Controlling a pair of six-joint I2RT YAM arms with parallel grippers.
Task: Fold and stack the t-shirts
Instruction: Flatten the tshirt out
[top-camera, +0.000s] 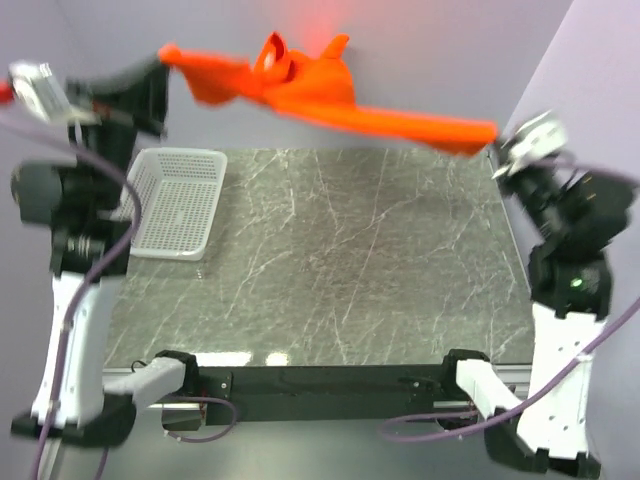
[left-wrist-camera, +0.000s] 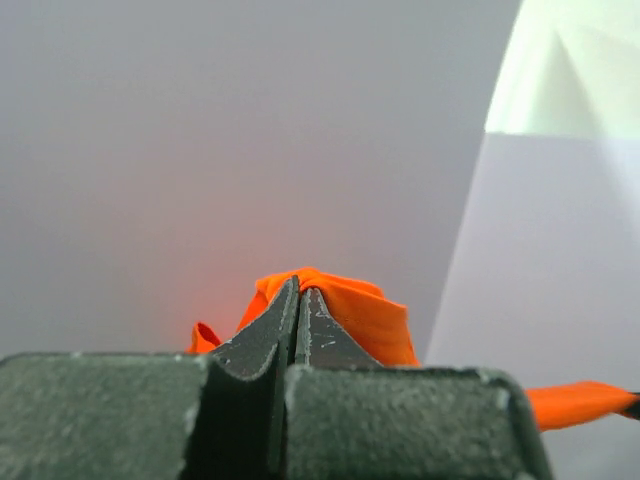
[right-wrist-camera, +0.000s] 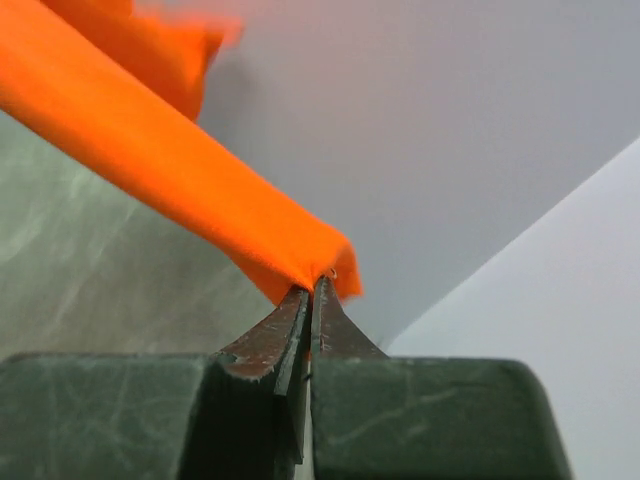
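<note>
Above the counter (top-camera: 350, 260): t-shirt (top-camera: 320, 95) hangs stretched in the air between both arms, clear of the marbled surface.
Left end effector (left-wrist-camera: 298, 287): jaws pinched tight on the t-shirt's bunched left end.
Right end effector (right-wrist-camera: 312, 285): jaws clamped on the t-shirt's right tip.
Basket (top-camera: 180, 200): white mesh, on the counter's left side.

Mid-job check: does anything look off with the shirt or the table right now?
The shirt hangs in the air, twisted like a rope between the left gripper and right gripper. It is bunched toward the left arm, not spread flat. Both jaws are shut on it. Nothing looks spilled or damaged.
</note>
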